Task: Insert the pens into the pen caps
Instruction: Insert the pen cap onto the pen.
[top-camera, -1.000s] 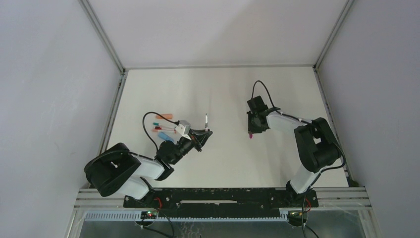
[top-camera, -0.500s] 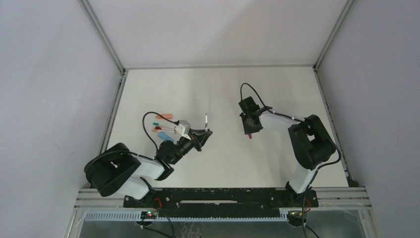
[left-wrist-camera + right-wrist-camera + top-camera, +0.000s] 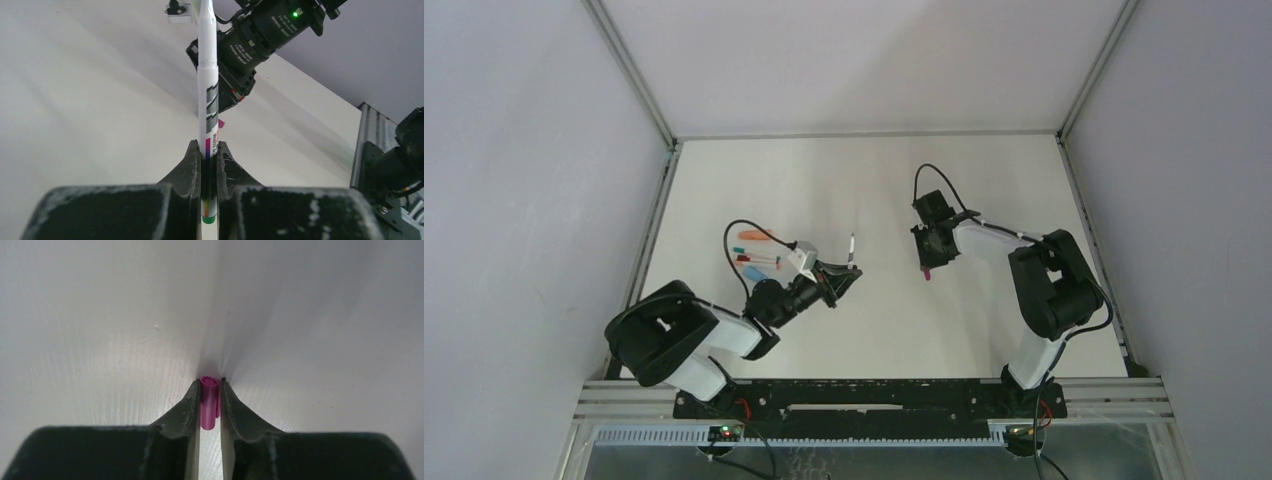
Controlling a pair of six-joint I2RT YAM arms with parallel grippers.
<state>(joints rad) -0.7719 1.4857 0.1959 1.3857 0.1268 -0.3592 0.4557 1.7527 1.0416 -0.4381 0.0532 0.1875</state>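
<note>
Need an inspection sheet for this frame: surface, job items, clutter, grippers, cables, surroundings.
Surface: white table, no marks or spills seen from above.
Job's things: white pen held by the left arm; magenta cap held by the right arm; loose pens and caps grouped on the table beside the left wrist.
Clutter: nothing seen.
Grippers: left gripper shut on the white pen's lower barrel, pen aimed upward; right gripper shut on the magenta cap, its open end facing away from the wrist.
Cables: left cable arcs over the loose group in the top view; right cable loops above its wrist.
Surroundings: grey walls, aluminium frame rails.
</note>
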